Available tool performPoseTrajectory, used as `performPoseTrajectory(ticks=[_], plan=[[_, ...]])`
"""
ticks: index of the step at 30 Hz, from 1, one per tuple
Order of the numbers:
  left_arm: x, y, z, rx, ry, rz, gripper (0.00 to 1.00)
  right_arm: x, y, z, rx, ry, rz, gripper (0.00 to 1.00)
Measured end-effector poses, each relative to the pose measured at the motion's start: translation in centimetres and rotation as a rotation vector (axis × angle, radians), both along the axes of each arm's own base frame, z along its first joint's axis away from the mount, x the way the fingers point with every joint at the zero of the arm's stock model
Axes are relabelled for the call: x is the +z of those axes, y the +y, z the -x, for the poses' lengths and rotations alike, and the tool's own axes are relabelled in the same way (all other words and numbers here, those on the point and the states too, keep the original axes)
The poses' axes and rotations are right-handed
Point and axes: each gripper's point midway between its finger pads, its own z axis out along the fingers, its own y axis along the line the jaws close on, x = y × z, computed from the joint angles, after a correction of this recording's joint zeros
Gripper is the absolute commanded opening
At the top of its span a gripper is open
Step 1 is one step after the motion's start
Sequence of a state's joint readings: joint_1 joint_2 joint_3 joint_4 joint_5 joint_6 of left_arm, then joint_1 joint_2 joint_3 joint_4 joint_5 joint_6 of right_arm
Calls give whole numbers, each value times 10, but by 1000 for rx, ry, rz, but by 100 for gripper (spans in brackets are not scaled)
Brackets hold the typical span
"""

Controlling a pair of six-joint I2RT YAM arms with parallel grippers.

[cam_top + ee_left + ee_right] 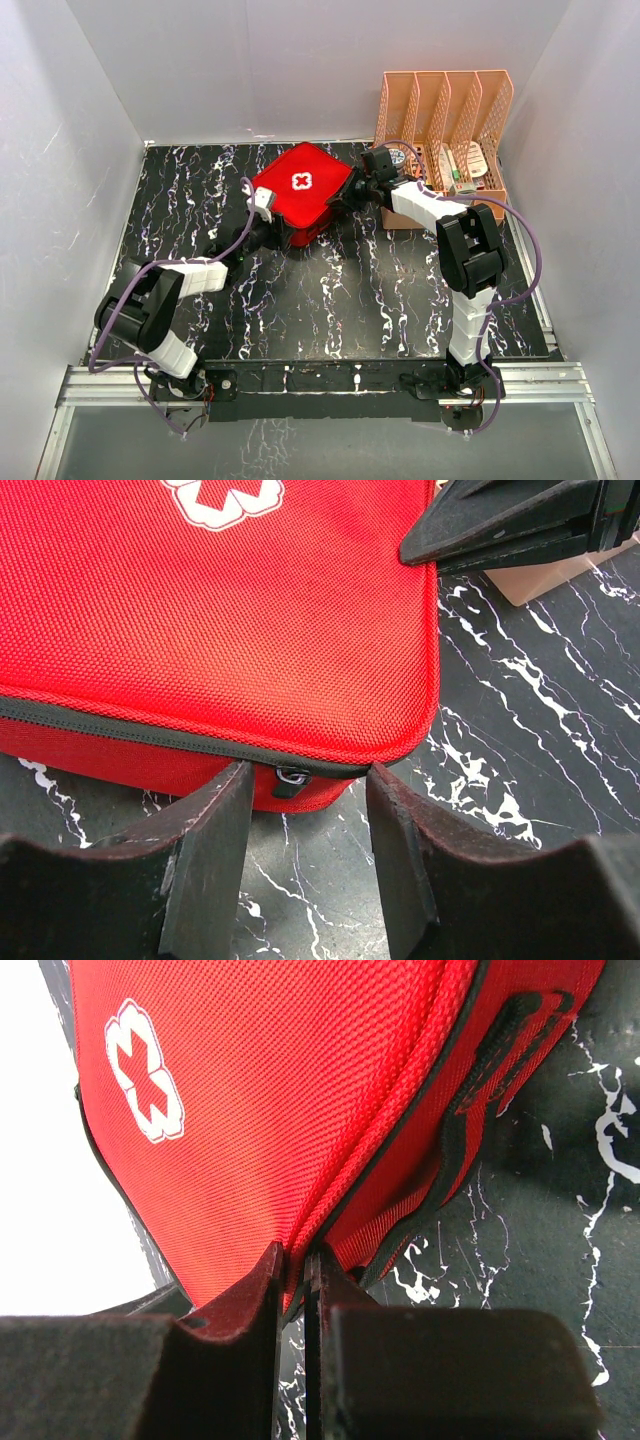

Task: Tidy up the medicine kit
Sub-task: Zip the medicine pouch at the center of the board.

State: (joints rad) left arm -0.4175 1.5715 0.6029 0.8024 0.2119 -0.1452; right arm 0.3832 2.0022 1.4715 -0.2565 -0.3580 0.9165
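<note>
The medicine kit (300, 185), a red fabric case with a white cross (145, 1070) on its lid, lies zipped at the back middle of the black marbled table. My left gripper (309, 770) stands open at the kit's near corner. The small zipper pull (291, 778) hangs just ahead of the gap between its fingers, touching neither. My right gripper (297, 1252) is shut on the kit's edge seam at its right corner, pinching the red fabric beside a black strap (480, 1070). The right gripper's dark fingers (500, 525) also show in the left wrist view.
An orange-pink plastic file rack (445, 100) with several slots stands at the back right, close behind the right gripper, holding small packets. White walls enclose the table on three sides. Both arm bases sit at the near edge.
</note>
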Motion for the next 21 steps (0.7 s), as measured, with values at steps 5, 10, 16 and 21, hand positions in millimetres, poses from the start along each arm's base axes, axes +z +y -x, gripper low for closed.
performPoseTrajectory(ticks=[5,10,16,21], plan=[[-1,-1,0,-12,-18,-5,43,0,-1,-1,-6,-3,3,0],[-6,1,3,-21,-32,-27,44,0,-1,0,-2,0,0,0],[-17,5,10,-29,-22,-55,44,0,1,1,7,6,-6,0],[-16,4,5,-26,-38,-53,44,0,1,1,8,8,-4,0]])
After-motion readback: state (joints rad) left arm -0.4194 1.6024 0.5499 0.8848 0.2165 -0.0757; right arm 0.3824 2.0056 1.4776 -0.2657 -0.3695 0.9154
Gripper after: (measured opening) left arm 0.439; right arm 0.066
